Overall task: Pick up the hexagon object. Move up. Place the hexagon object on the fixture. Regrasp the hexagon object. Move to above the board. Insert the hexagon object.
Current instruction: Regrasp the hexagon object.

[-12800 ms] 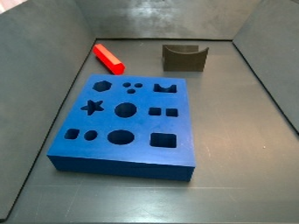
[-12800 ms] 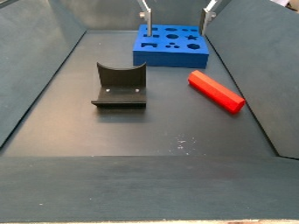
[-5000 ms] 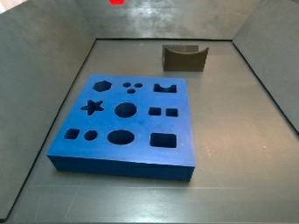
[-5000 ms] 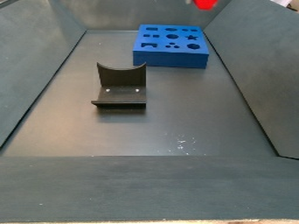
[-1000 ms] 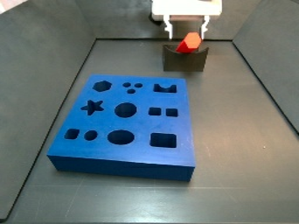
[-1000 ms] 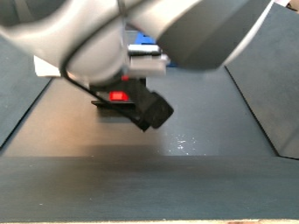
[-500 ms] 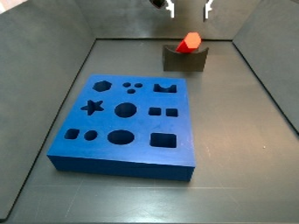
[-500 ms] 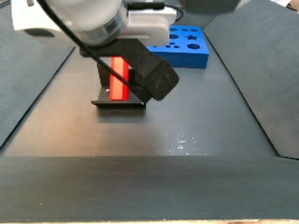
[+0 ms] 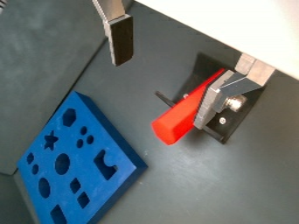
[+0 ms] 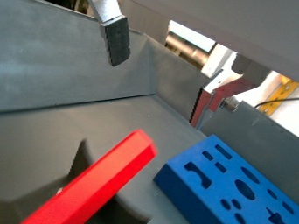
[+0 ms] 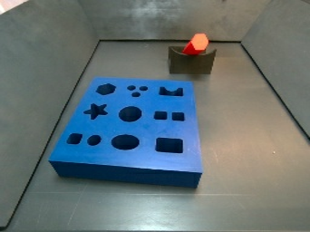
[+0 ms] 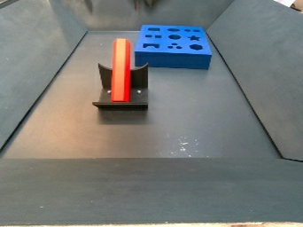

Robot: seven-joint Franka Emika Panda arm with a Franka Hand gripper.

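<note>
No writing I can read anywhere; my claw (image 9: 181, 66) hangs wide open, empty, above the hexagon object (image 12: 120, 71) leaning in the fixture (image 12: 122, 100), board (image 12: 174, 46) behind

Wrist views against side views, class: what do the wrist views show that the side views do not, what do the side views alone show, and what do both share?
Only the wrist views show the claw: its fingers stand open and empty, apart from the hexagon object. Only the side views show the whole board. Both share the red peg, fixture and blue board.
</note>
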